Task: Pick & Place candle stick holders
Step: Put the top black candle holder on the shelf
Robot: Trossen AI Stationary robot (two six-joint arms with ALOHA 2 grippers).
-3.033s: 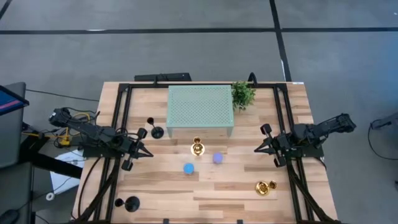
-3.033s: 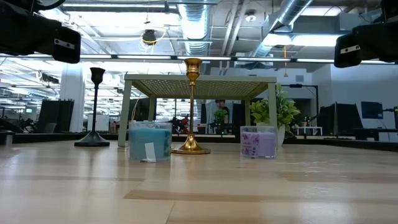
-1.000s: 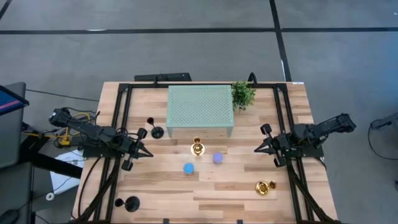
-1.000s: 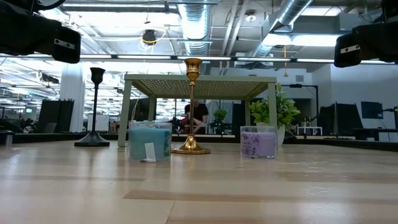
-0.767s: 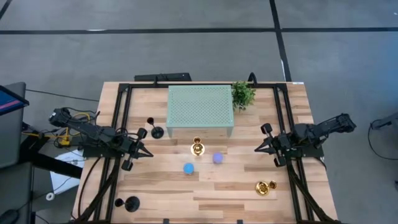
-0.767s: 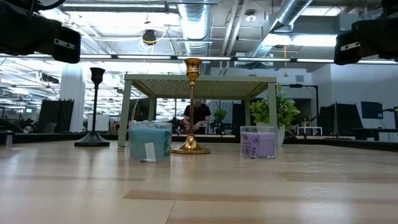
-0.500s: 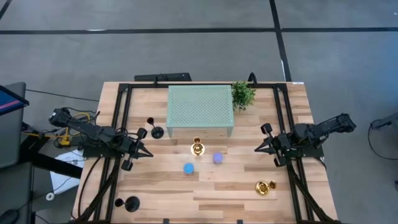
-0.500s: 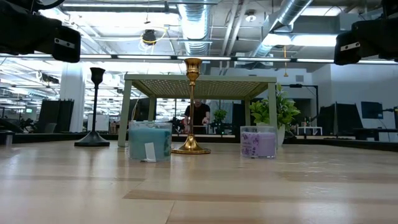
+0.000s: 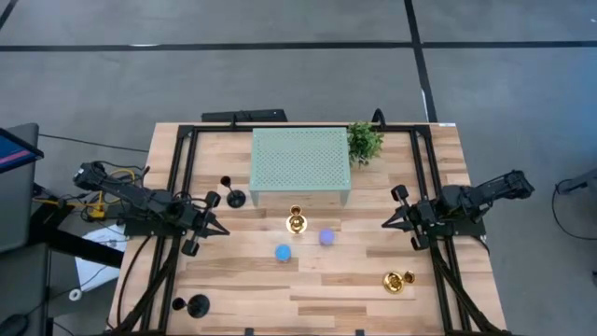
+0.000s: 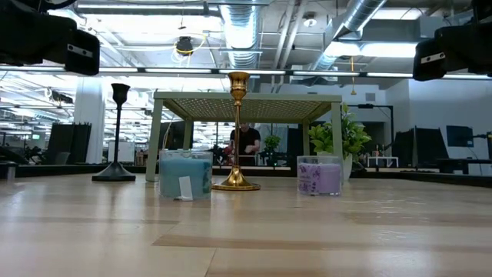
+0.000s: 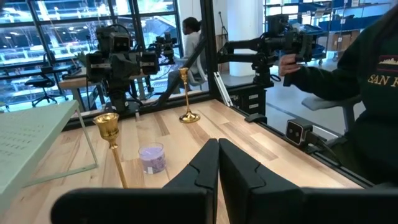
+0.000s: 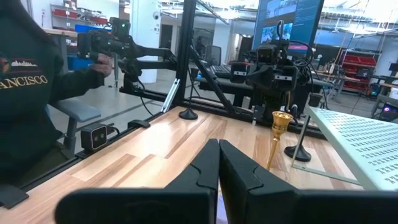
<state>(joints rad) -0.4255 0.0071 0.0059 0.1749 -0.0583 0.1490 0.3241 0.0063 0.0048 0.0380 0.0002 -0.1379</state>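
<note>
Gold and black candle stick holders are scattered over the table, none gripped. Both the left gripper [image 9: 207, 227] and the right gripper [image 9: 394, 220] hang closed and empty at the table's sides. One gold holder [image 9: 296, 221] stands upright between them, roughly level with both; one black holder [image 9: 233, 197] stands just beside the left gripper, so that arm seems nearer.
</note>
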